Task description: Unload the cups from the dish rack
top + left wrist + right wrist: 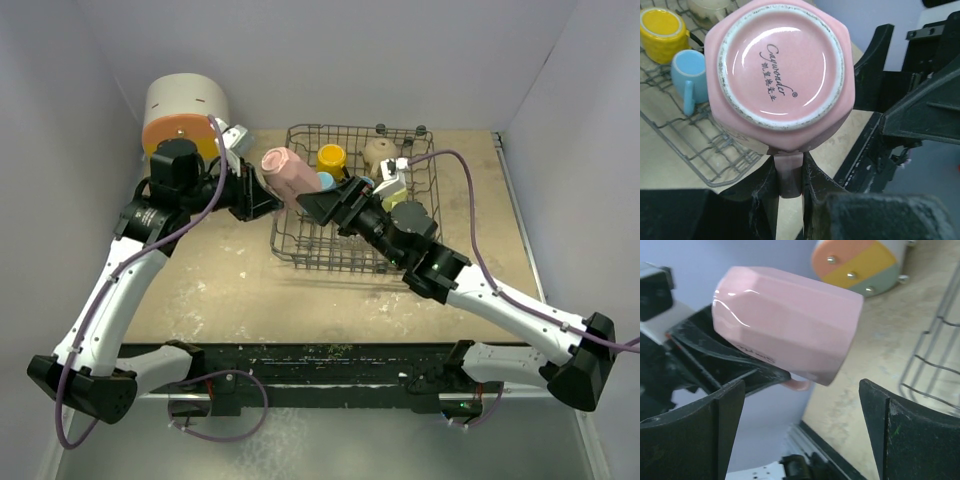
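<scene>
Top view: I see the pink cup (288,172) held in the air at the left rim of the dish rack (300,262), lying on its side. The left gripper (262,195) carries it.

Left wrist view: the cup's round base faces me. It is glossy pink with faceted walls, a pale unglazed ring and printed script. The jaws are clamped on its handle.

Right wrist view: the right gripper (802,425) stands spread apart and empty, near the cup.
</scene>
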